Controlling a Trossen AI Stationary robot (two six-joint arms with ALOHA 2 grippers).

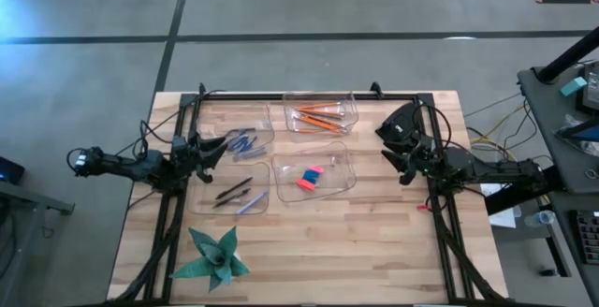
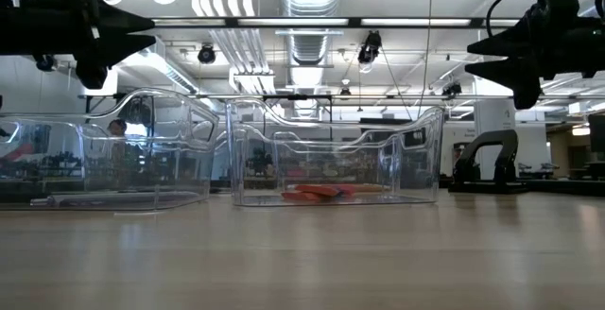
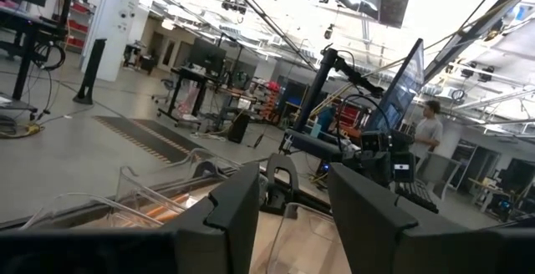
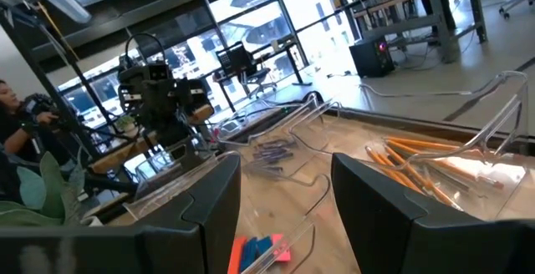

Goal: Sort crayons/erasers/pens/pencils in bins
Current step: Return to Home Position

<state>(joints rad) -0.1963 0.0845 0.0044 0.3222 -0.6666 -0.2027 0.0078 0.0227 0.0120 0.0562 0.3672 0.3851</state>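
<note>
I am hovering my left end effector (image 1: 208, 150) and my right end effector (image 1: 398, 143) at the desk's (image 1: 374, 241) opposite edges, both partly open and empty. Between them are sitting four bins (image 1: 314, 170): several pencils (image 1: 318, 116) far right, three erasers (image 1: 310, 178) near right, crayons (image 1: 241, 142) far left nearest my left fingers, three pens (image 1: 234, 195) angled diagonally; a plant is showing outside the bins.

Left claw (image 1: 213, 148) raised, fingers (image 3: 238, 211) parted, holding nothing. Right claw (image 1: 391, 143) raised opposite it, well apart, fingers (image 4: 209, 195) parted, likewise holding nothing.
</note>
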